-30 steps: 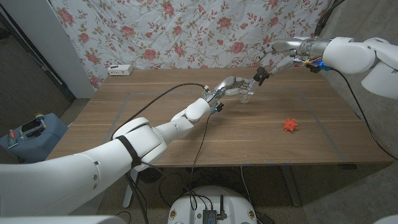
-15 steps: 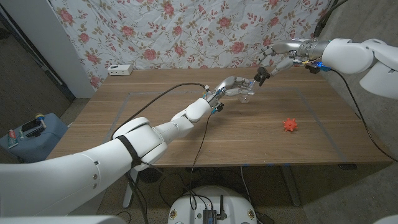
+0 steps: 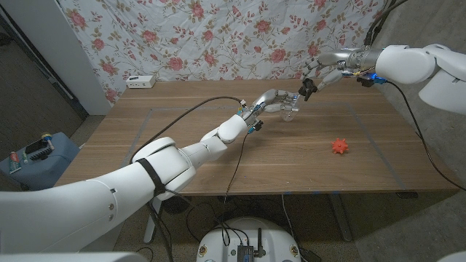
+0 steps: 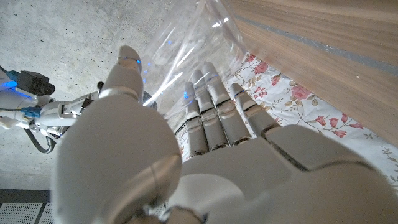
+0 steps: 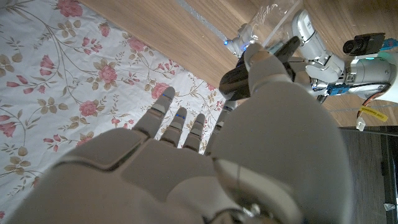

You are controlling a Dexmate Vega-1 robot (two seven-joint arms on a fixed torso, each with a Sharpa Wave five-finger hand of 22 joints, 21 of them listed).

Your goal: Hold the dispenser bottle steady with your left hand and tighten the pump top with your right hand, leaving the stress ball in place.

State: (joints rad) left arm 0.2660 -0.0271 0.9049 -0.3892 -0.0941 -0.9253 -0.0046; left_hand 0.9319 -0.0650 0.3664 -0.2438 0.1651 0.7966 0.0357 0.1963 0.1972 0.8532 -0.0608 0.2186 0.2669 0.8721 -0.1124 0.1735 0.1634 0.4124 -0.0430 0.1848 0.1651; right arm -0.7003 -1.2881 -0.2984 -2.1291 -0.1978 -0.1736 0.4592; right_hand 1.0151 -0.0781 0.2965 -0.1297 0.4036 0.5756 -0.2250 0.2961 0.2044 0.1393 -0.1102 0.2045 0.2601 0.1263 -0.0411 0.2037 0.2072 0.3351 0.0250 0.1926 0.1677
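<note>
The head view looks down over the whole surface (image 3: 240, 145) from the near edge. Both wrist views sit close behind their hands, sharing the clear bottle (image 4: 186, 43) near the far edge.

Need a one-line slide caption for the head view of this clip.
Left hand grips the clear dispenser bottle while the right hand reaches for its black pump top; the orange stress ball sits apart.

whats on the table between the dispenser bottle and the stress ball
Nothing: in the head view only bare wooden table separates the clear dispenser bottle, gripped by the left hand, from the orange stress ball.
</note>
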